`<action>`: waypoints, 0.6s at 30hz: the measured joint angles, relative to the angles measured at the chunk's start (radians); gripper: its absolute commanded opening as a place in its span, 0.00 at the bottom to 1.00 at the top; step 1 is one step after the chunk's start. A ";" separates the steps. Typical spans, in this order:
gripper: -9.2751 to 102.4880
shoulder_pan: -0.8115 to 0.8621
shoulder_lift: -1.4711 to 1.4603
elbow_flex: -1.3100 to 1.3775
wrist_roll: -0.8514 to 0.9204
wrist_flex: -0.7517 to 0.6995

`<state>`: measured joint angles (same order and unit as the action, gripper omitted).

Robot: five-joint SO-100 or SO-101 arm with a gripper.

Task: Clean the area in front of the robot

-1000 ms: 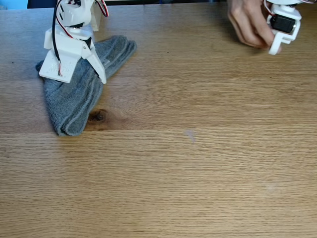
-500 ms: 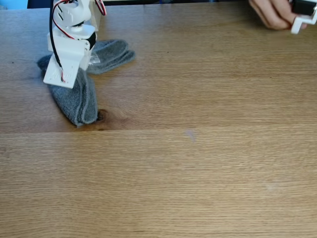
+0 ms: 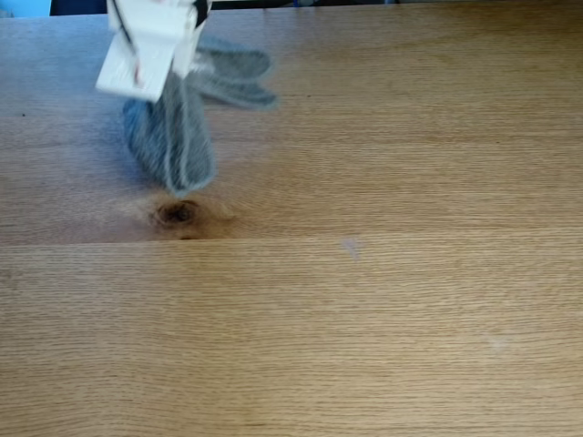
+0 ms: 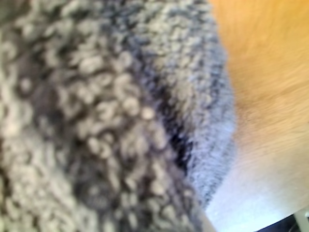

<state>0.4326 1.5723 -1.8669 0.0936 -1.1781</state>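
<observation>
In the fixed view my white arm enters at the top left, blurred by motion. Its gripper [image 3: 157,80] is shut on a grey terry cloth [image 3: 169,138]. The cloth hangs down from the gripper in a long fold, its tip just above the dark knot [image 3: 178,214]. Another flap trails to the right near the back edge. The oak tabletop [image 3: 364,173] spreads across the whole view, with a pale smudge [image 3: 350,246] near the middle. The wrist view is almost filled by the cloth's loops [image 4: 96,121], with a strip of wood [image 4: 270,63] at the right. The fingers are hidden there.
A second faint pale smudge [image 3: 496,344] lies at the lower right of the table. A dark strip and a bit of blue [image 3: 23,7] run along the far edge of the table.
The gripper moved back and slightly right, dragging the cloth off the knot and bunching it into a narrower fold. The hand with the white part at the top right has left the view.
</observation>
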 measured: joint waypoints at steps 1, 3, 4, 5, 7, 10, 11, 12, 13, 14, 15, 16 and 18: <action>0.08 -0.038 0.049 0.000 -0.018 -0.040; 0.08 -0.147 0.155 0.000 -0.071 -0.141; 0.08 -0.189 0.183 0.000 -0.086 -0.169; 0.08 -0.241 0.215 0.000 -0.106 -0.202; 0.08 -0.344 0.275 0.000 -0.166 -0.247; 0.08 -0.488 0.354 0.000 -0.258 -0.258; 0.08 -0.532 0.379 0.000 -0.287 -0.255; 0.08 -0.575 0.399 -0.006 -0.310 -0.247; 0.08 -0.612 0.419 -0.021 -0.330 -0.233; 0.08 -0.643 0.436 -0.044 -0.345 -0.209; 0.08 -0.667 0.453 -0.074 -0.356 -0.183; 0.08 -0.684 0.468 -0.110 -0.364 -0.150; 0.08 -0.707 0.489 -0.198 -0.368 -0.060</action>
<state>-0.2746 2.0617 -2.0647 -0.2746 -1.2379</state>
